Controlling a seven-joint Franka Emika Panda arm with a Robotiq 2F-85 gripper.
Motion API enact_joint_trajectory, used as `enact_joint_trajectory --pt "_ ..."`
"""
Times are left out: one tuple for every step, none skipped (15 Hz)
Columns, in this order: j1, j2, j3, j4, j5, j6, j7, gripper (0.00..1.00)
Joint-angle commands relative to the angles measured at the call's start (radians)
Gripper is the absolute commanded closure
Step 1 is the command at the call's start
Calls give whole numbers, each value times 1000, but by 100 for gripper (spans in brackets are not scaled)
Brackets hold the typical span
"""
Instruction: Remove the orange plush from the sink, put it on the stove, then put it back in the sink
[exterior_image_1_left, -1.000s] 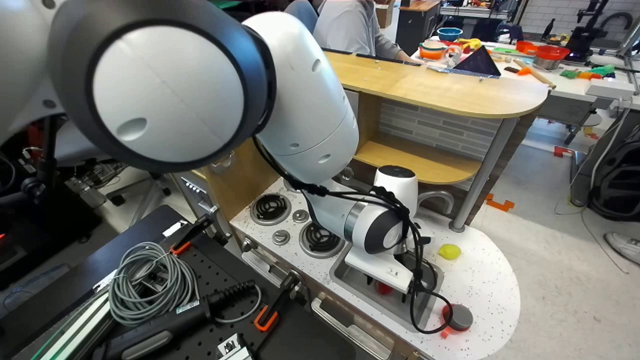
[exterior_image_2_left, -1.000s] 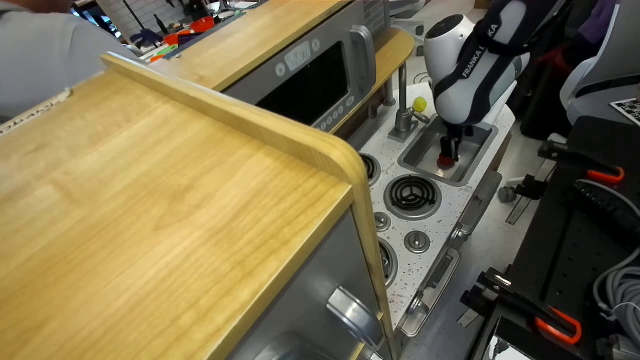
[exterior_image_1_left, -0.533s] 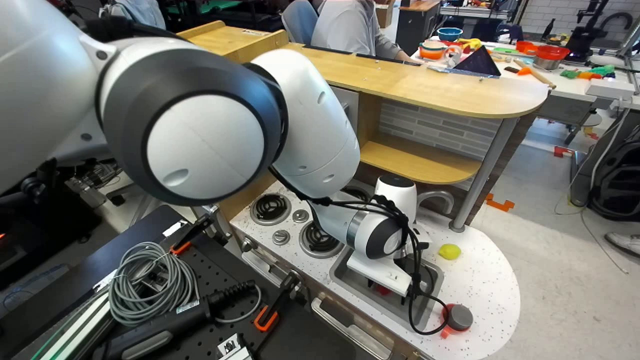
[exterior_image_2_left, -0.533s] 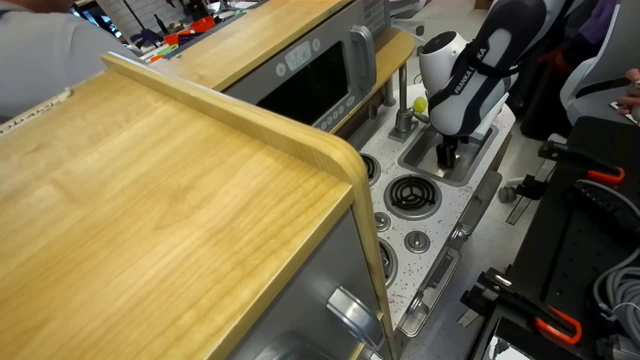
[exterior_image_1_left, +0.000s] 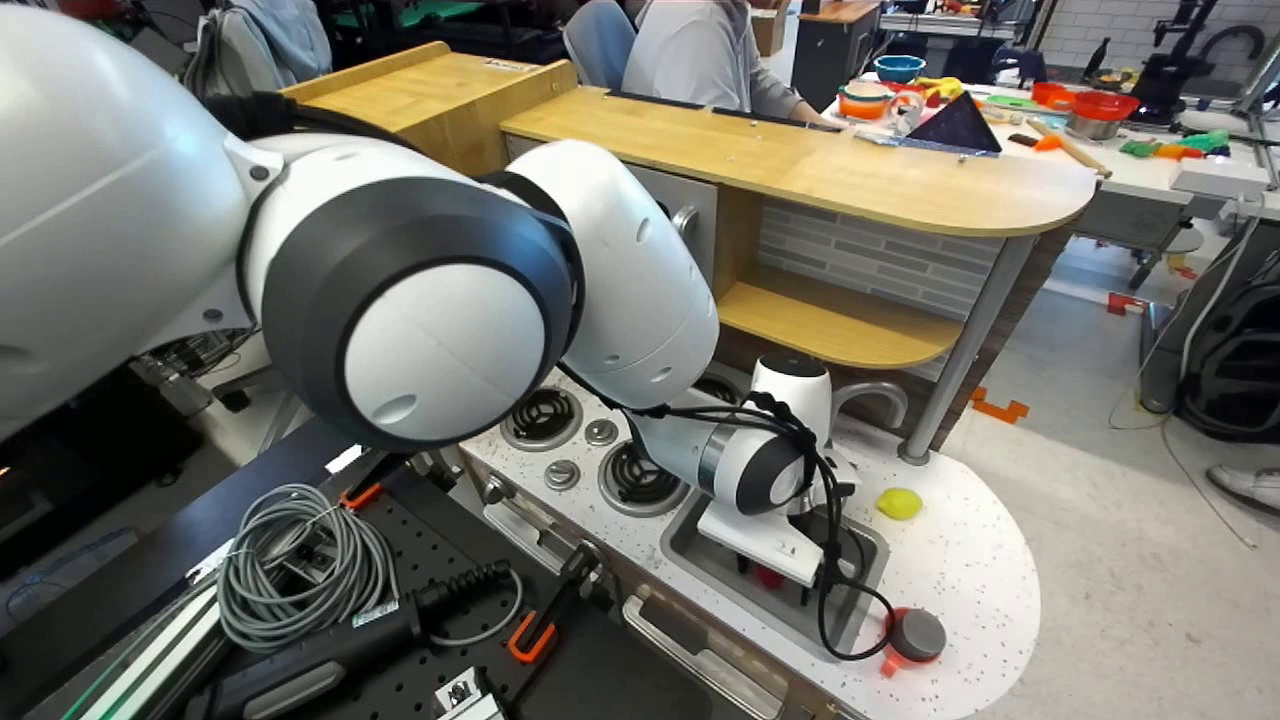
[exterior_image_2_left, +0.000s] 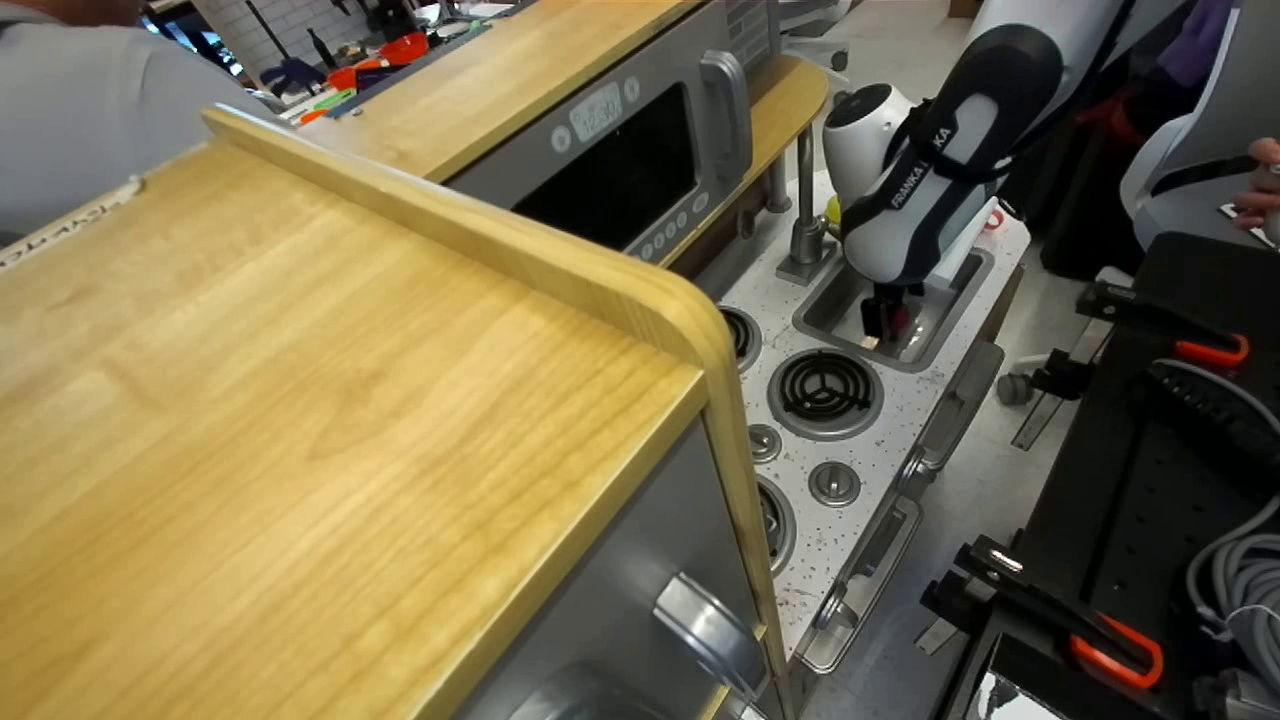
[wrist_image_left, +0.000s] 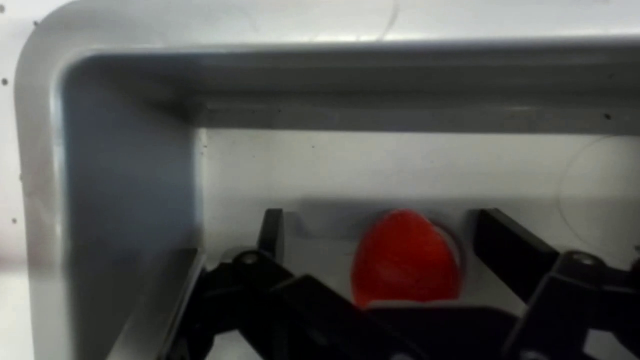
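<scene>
The orange plush, a small red-orange lump, lies on the floor of the grey metal sink (exterior_image_1_left: 852, 618). In the wrist view the plush (wrist_image_left: 406, 257) sits between the two fingertips, with a gap on each side, closer to the right finger. My gripper (wrist_image_left: 381, 225) is open and inside the sink, around the plush without visibly touching it. The gripper's lower parts hide the plush's near edge. In an exterior view the plush (exterior_image_1_left: 768, 577) shows under the hand; in another the gripper (exterior_image_2_left: 884, 316) partly hides it. The stove's black burners (exterior_image_2_left: 825, 388) are beside the sink.
A yellow-green lemon-like piece (exterior_image_1_left: 898, 503) and a red piece with a grey round top (exterior_image_1_left: 917, 636) are on the white top beside the sink. The faucet (exterior_image_2_left: 806, 245) stands at the sink's back edge. A wooden shelf (exterior_image_1_left: 850, 325) is above. A black cart (exterior_image_1_left: 420, 480) stands in front.
The arm has sunk and the hand has shifted a little toward the stove side within the sink. The plush looks unmoved. The gripper stays around it.
</scene>
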Motion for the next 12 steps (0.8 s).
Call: enact_joint_trajectory --pt "-7 48 10 87 14 -56 -10 29" --pt "-9 50 12 92 14 -66 -13 31" --pt "-8 49 13 95 14 -73 -13 39" --pt "-7 46 15 95 13 -78 -14 46" --pt "-7 41 18 92 12 -84 -17 55" --pt "-6 32 19 84 10 -82 -20 62" --pt "-12 11 29 63 13 -82 -31 69" --pt "-20 -7 39 47 17 -81 -45 78" --pt "-28 -32 52 22 18 -74 -67 81" --pt "-35 -47 64 6 17 -64 -92 81" --pt "-38 -78 74 -28 8 -51 -106 81" --pt "-42 -101 82 -52 6 -38 -125 81"
